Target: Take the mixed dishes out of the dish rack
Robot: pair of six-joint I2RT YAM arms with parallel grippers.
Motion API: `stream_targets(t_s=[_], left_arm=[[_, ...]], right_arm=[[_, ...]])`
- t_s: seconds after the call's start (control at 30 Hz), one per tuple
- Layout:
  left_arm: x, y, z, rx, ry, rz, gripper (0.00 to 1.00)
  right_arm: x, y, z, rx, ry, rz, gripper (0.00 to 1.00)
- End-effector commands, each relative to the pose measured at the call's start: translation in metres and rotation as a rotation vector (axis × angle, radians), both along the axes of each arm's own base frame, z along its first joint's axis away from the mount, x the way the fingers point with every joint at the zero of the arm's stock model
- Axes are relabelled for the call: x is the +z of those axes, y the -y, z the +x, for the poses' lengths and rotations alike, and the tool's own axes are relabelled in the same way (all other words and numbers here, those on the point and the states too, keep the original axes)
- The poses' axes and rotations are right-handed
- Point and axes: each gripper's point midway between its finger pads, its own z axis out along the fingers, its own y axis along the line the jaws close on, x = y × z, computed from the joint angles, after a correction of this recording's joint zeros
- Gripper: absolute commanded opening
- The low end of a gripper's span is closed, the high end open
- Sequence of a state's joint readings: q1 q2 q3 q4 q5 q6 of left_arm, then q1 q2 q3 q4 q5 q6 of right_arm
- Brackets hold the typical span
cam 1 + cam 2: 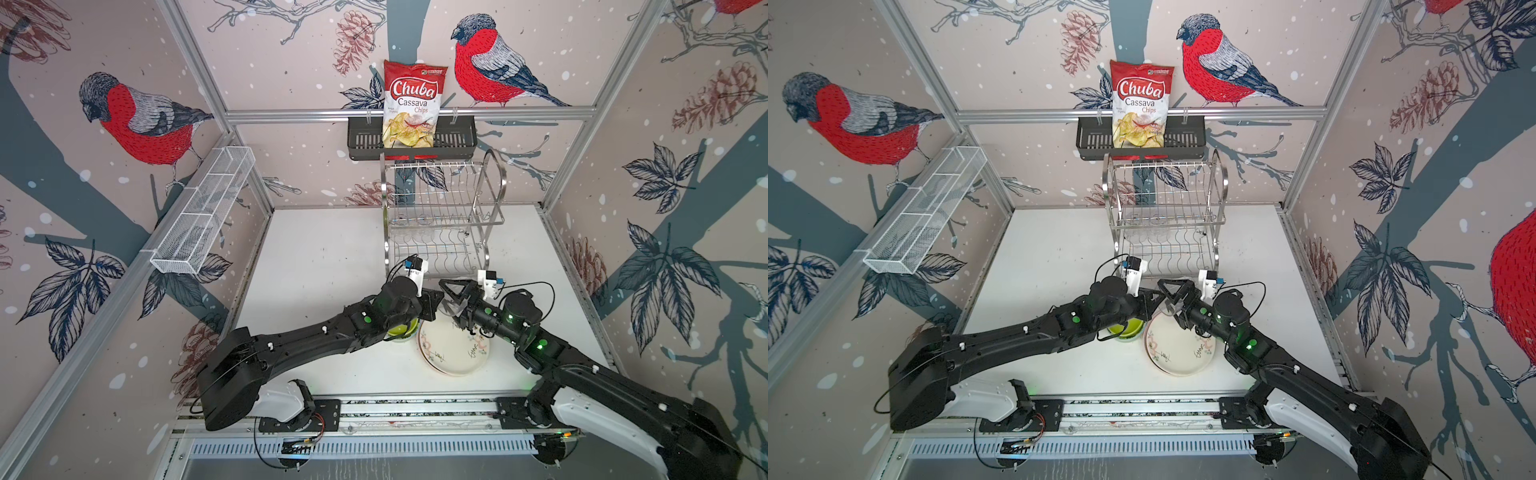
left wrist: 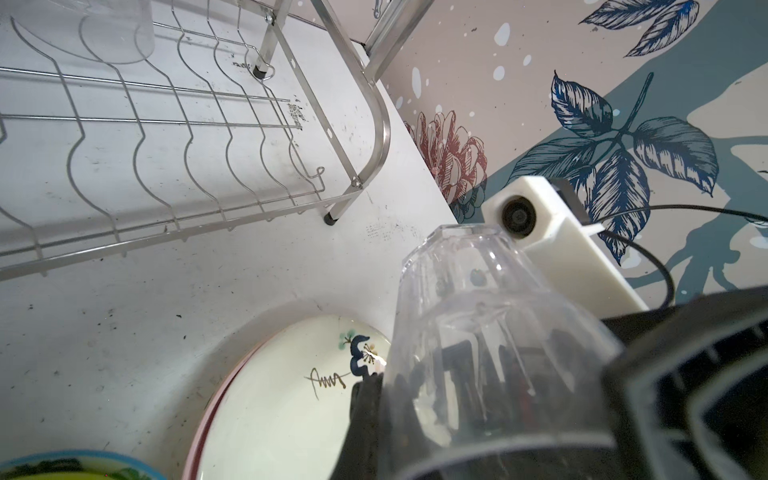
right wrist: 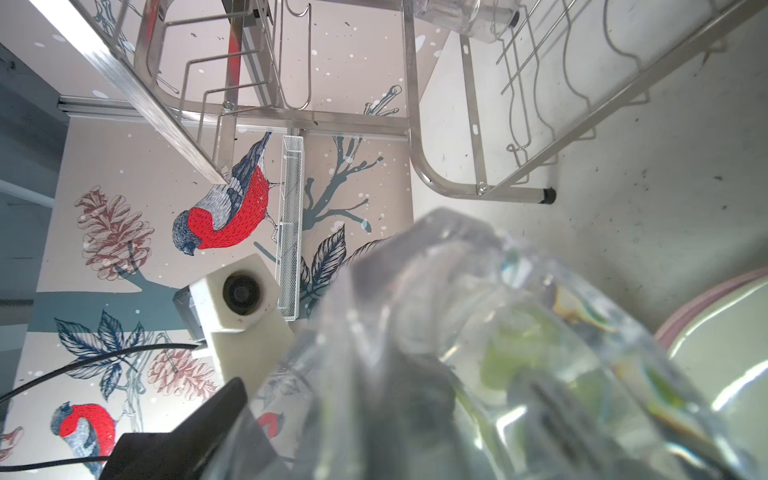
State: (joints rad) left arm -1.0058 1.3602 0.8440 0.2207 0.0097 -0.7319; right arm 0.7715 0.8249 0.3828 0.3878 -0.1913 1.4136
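Observation:
A clear tumbler [image 2: 478,332] hangs in the air between my two grippers, above the stacked plates [image 1: 453,353]. My left gripper [image 2: 411,382] is shut on its wall, one finger [image 2: 365,403] outside the glass and the other inside. My right gripper [image 3: 374,399] stands open around the same tumbler [image 3: 478,332], its fingers apart from the glass. In both top views the grippers [image 1: 434,300] [image 1: 453,293] meet just in front of the dish rack [image 1: 440,216] [image 1: 1163,216]. Two more clear tumblers [image 1: 409,235] stand at the back of its lower tier. Stacked bowls, lime on top [image 1: 401,330], sit under my left wrist.
The cream doodled plate [image 1: 1177,351] tops the stack, with a pink rim [image 2: 208,399] showing below it. A chips bag [image 1: 411,104] stands in the black basket [image 1: 361,141] on the back wall. A white mesh tray [image 1: 203,212] hangs on the left wall.

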Motion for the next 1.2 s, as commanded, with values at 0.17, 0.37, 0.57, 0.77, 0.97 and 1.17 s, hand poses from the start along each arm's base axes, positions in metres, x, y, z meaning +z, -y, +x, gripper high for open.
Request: stream_targets(t_s=[0.17, 0.37, 0.57, 0.77, 0.97, 1.17], left_arm=[[0.027, -0.017, 0.009, 0.067, 0.081, -0.021, 0.0], [0.035, -0.02, 0.01, 0.075, 0.103, -0.03, 0.0], [0.029, -0.021, 0.009, 0.074, 0.092, -0.01, 0.0], [0.03, -0.027, 0.011, 0.094, 0.101, -0.001, 0.0], [0.028, -0.028, 0.012, 0.099, 0.1, 0.003, 0.0], [0.027, -0.032, 0.013, 0.108, 0.102, 0.01, 0.0]], right_arm=[[-0.024, 0.014, 0.001, -0.057, -0.042, -0.08, 0.99], [-0.023, 0.014, 0.002, -0.064, -0.04, -0.061, 0.99], [-0.019, 0.019, 0.007, -0.084, -0.029, -0.063, 0.99], [-0.015, 0.033, 0.011, -0.118, -0.022, -0.06, 0.99], [-0.01, 0.043, 0.015, -0.144, -0.014, -0.051, 0.99], [-0.011, 0.048, 0.016, -0.156, -0.016, -0.053, 0.99]])
